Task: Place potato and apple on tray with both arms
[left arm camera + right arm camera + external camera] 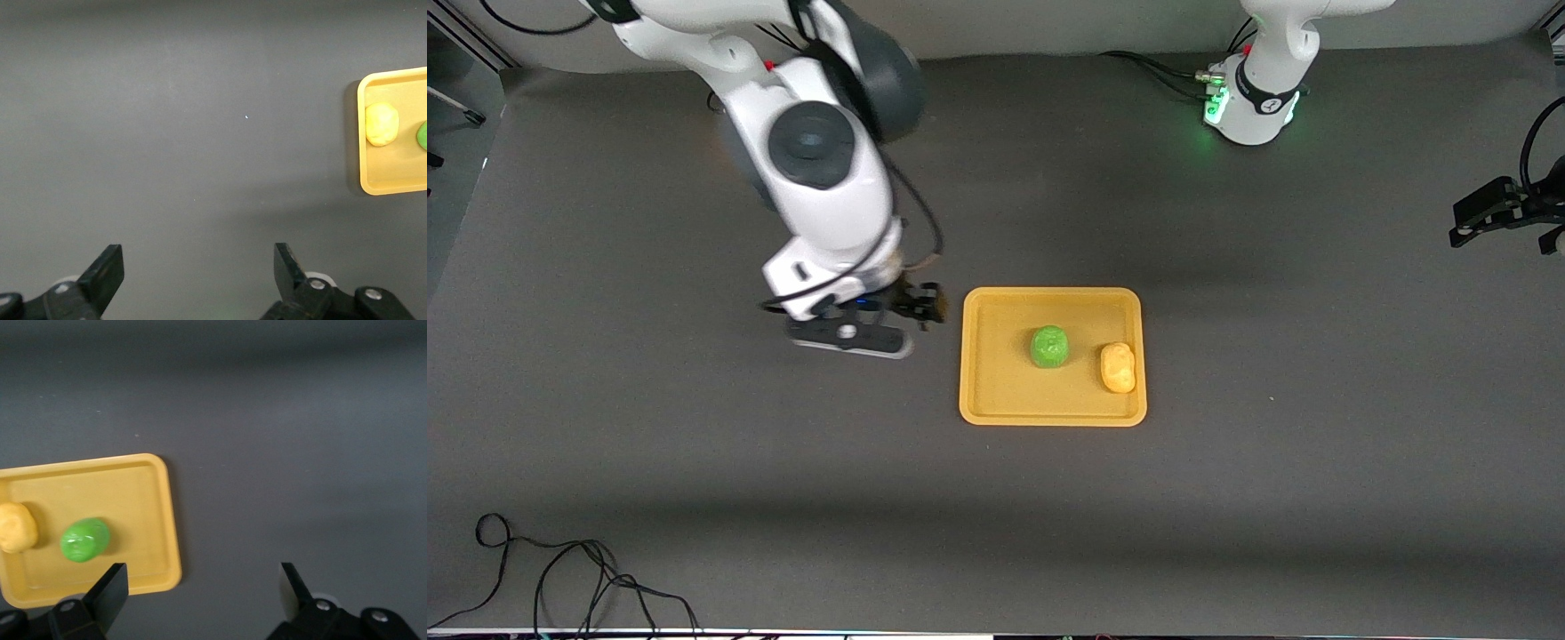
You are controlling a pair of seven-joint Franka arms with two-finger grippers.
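The yellow-orange tray (1005, 382) lies in the middle of the table. The green apple (1049, 346) sits on it near its centre. The potato (1118, 367) sits on it beside the apple, toward the left arm's end. My right gripper (927, 307) is open and empty, just off the tray's edge toward the right arm's end; its wrist view shows the tray (133, 500), apple (85, 539) and potato (16, 527) past its open gripper (203, 587). My left gripper (1494, 213) is open and empty (199, 267) over bare table, well apart from the tray (387, 187), potato (381, 123) and apple (421, 135).
The left arm's green-lit base (1254, 98) stands at the back of the table. Loose black cables (560, 578) lie at the front corner toward the right arm's end. The dark grey table (1227, 498) surrounds the tray.
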